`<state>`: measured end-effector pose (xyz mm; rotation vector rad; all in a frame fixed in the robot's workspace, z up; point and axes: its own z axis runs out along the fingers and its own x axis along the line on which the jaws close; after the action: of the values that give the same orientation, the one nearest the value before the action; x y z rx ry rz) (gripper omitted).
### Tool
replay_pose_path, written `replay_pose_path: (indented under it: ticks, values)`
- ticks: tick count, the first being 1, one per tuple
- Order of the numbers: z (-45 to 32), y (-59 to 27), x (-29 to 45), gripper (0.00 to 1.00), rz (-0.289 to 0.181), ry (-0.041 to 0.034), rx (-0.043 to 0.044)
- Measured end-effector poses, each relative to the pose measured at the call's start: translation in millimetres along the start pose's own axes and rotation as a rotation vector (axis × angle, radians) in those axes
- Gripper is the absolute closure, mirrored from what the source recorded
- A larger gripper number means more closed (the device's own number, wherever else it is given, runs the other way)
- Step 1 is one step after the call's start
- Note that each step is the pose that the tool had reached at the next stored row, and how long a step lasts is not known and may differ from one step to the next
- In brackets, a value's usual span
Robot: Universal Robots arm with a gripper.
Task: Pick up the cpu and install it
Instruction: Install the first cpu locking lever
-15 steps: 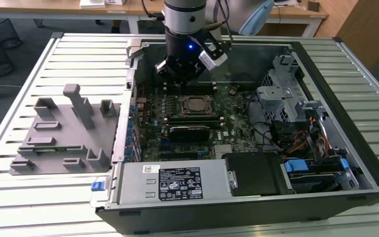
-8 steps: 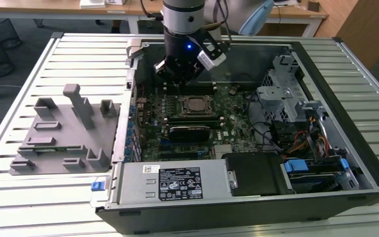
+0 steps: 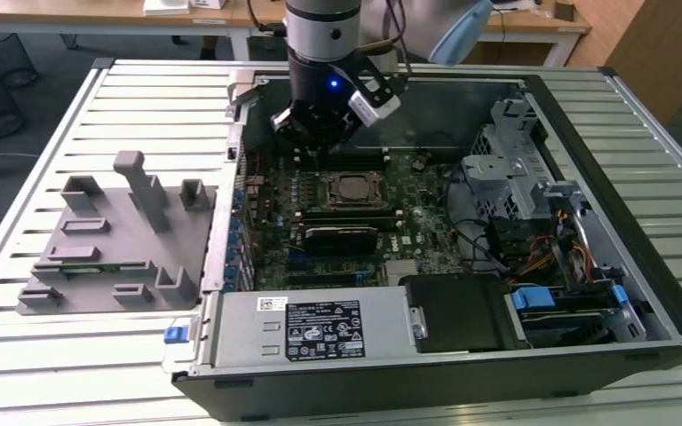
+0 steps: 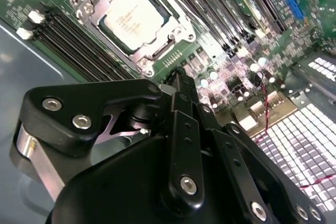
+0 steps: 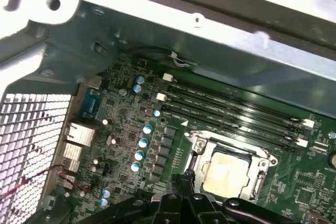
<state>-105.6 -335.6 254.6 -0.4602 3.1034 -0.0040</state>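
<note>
Gripper [image 4: 176, 77] is hanging inside the open computer case [image 3: 625, 266] with fingers pressed together, gripping nothing. The cpu [image 4: 134, 18] is sitting in its motherboard socket [image 5: 228, 169], just beside the fingertips, apart from them.

— What carries everything?
— A white slatted table [image 3: 33, 169].
— What lies directly on it?
— A grey plastic tray [image 3: 110, 248] with upright blocks at nine o'clock, and an open computer case [image 3: 460, 355] from centre toward three o'clock.
</note>
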Motion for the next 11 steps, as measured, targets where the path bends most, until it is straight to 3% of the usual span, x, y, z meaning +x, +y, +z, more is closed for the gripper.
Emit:
replay_pose_path:
  ticks: [2,7,11]
  values:
    - [0.1,1.8,3.6,0.89,0.002,-0.0012,0.0001]
    - [0.2,10.9,3.7,0.89,0.005,-0.0016,0.0005]
    - [0.4,13.4,7.6,0.89,0.025,-0.0064,0.0014]
